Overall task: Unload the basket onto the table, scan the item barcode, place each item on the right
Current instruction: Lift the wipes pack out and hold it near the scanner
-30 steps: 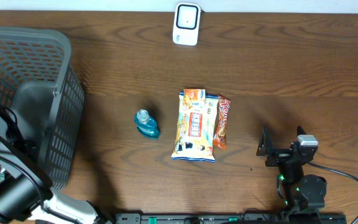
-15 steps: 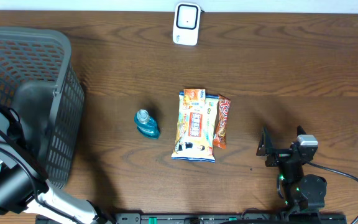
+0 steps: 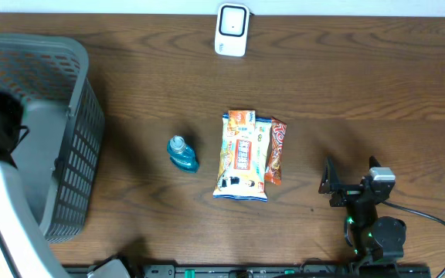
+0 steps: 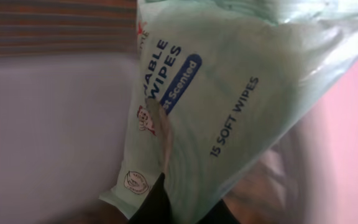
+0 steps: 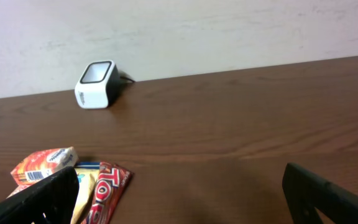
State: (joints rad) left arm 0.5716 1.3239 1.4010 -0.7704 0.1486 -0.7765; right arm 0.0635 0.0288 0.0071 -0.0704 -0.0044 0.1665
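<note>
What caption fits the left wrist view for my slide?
Left gripper pinching a pale green pack of soft wipes, seen close up.

A small teal plastic bottle (image 3: 182,154) lies on the dark wooden bench (image 3: 361,93) between a grey mesh basket (image 3: 79,147) and three touching snack packets (image 3: 242,154)

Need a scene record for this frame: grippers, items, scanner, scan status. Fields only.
left gripper: shut on wipes pack, at the basket; arm blurred in overhead view
right gripper: open, holding nothing, low over the table
scanner: far edge of table, centre
snack packs: three, one on top of another, mid-table
bottle: lying left of snack packs, apart from them
scan status: not yet done; wipes pack is far from scanner
</note>
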